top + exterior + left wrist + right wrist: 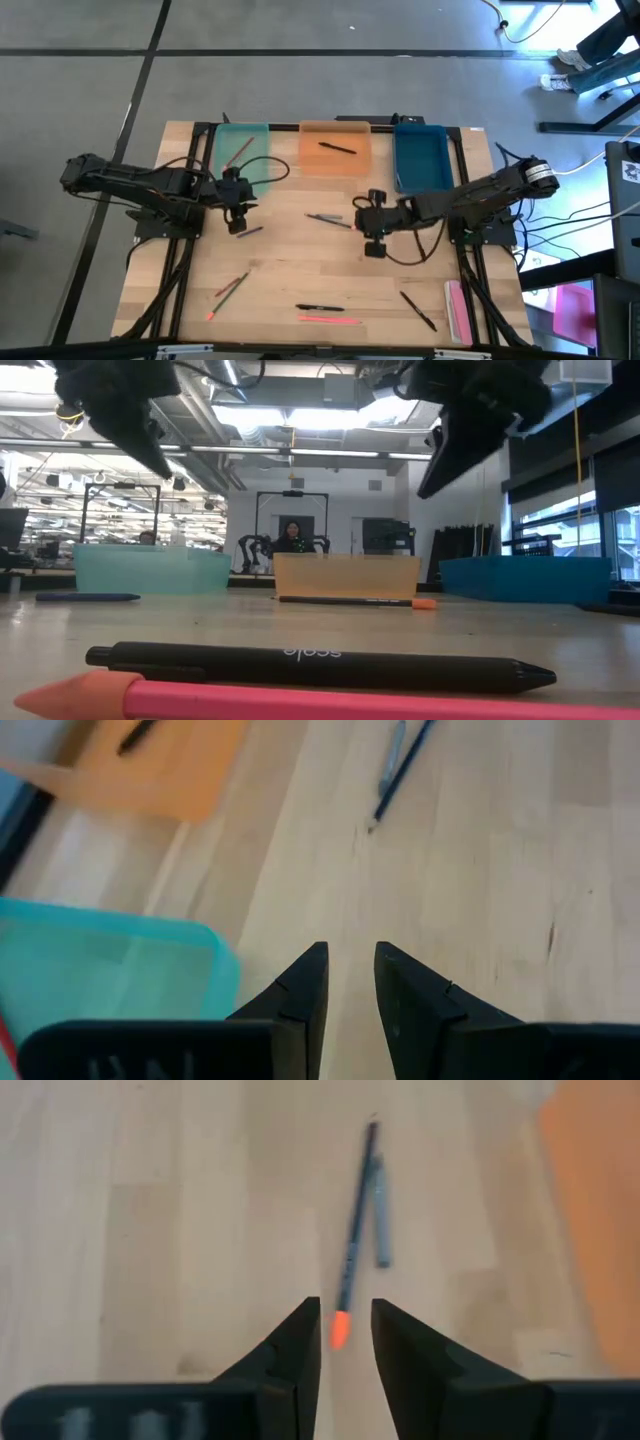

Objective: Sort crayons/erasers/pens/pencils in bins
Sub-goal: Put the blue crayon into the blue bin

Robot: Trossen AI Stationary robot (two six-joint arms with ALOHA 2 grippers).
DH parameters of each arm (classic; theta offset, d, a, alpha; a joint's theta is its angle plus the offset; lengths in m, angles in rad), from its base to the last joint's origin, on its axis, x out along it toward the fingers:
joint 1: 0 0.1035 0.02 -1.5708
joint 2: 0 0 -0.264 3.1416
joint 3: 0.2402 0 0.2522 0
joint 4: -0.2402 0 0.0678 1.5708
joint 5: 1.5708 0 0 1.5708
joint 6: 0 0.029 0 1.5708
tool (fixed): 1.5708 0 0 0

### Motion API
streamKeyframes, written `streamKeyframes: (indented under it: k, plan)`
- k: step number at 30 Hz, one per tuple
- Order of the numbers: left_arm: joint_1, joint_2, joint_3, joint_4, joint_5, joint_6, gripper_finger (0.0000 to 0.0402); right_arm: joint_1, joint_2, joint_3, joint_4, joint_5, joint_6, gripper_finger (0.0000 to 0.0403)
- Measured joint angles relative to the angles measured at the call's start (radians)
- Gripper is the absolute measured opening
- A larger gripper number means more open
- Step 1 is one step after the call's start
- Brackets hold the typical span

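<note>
The right hand (372,238) hangs above the middle of the bench (300,270), its fingers a narrow gap apart and holding nothing; straight ahead of its tips lies a dark pencil (356,1230) with an orange end, a grey pen (381,1215) touching alongside. The left hand (237,219) hovers just beside the teal bin (243,150), likewise slightly parted and empty. Beyond both hands the orange bin (335,150) holds one black pen (338,148); the blue bin (420,155) sits beside it.

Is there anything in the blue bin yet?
No, in the high view the blue bin shows only its bare floor, while the orange bin holds a black pen.
</note>
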Motion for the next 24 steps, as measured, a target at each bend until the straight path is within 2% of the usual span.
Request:
streamKeyframes:
  k: [9,20,24]
  plan:
    - [-0.082,0.000,-0.156,0.147,-0.034,-0.066,0.0078,0.039,0.033,-0.042,0.062,0.003,0.065,0.0097]
    - [-0.156,0.000,-0.271,0.158,-0.046,-0.202,0.0078,0.044,0.035,-0.044,0.066,0.003,0.061,0.0097]
    - [-0.186,0.018,-0.330,0.252,-0.050,-0.224,0.0078,0.044,0.035,-0.044,0.066,0.003,0.063,0.0097]
